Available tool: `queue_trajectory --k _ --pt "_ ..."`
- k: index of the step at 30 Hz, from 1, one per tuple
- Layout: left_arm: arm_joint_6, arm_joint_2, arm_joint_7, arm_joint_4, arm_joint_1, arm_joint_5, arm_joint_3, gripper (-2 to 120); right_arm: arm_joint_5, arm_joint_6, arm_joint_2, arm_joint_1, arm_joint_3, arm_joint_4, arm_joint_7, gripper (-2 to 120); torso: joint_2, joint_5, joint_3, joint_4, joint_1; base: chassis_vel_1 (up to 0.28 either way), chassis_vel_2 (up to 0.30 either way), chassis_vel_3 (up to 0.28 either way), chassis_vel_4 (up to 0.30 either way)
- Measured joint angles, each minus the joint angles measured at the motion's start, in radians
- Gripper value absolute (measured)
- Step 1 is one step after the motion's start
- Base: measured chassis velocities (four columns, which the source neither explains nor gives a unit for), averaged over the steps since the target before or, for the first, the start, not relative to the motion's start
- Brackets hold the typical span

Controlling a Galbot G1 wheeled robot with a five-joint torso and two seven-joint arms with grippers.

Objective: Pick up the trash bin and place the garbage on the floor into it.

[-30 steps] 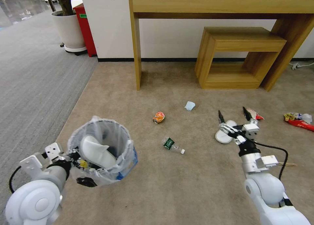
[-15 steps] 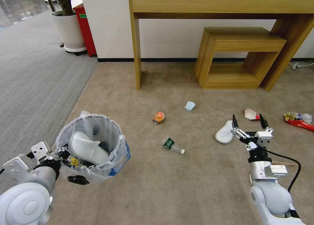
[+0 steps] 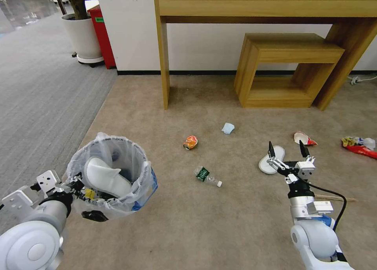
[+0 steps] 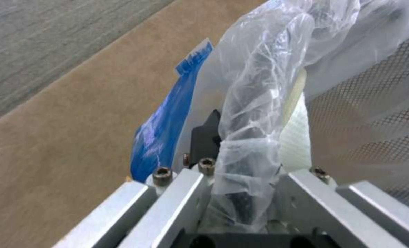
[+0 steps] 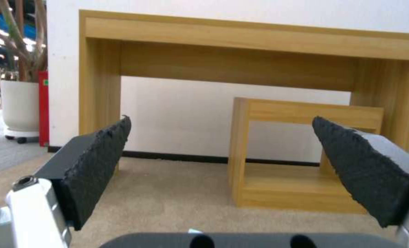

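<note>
Open carpet (image 3: 243, 223) around the bottle (image 3: 207, 175) — wooden table (image 3: 259, 10) blocks farther back.

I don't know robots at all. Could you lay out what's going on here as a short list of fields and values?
Left gripper: shut on the trash bin rim, bin held off the floor
Right gripper: open, empty, near the white slipper
In the bin: another white slipper
On the floor: can, small bottle, mask, crushed cup, red wrapper, wooden stick
</note>
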Motion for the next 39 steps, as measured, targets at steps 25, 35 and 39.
queue_trajectory --k 25,35,39 --pt "0.000 -0.016 0.004 -0.015 0.009 0.013 0.019 1 -0.020 0.006 -0.012 0.012 -0.029 -0.007 0.026 100 0.000 -0.0002 0.000 -0.0001 0.000 -0.229 0.231 0.222 -0.234" --pt "0.000 -0.018 0.004 -0.016 0.012 0.017 0.022 1 -0.077 -0.100 -0.047 0.018 -0.091 -0.010 0.053 100 0.000 0.0001 0.000 -0.0001 0.000 -0.013 0.022 0.005 -0.023" --pt "0.000 -0.017 0.004 -0.016 0.013 0.017 0.023 1 -0.074 -0.174 -0.084 0.026 -0.128 -0.014 0.045 100 0.000 0.0001 0.000 -0.0001 0.000 0.000 0.000 0.000 0.000"
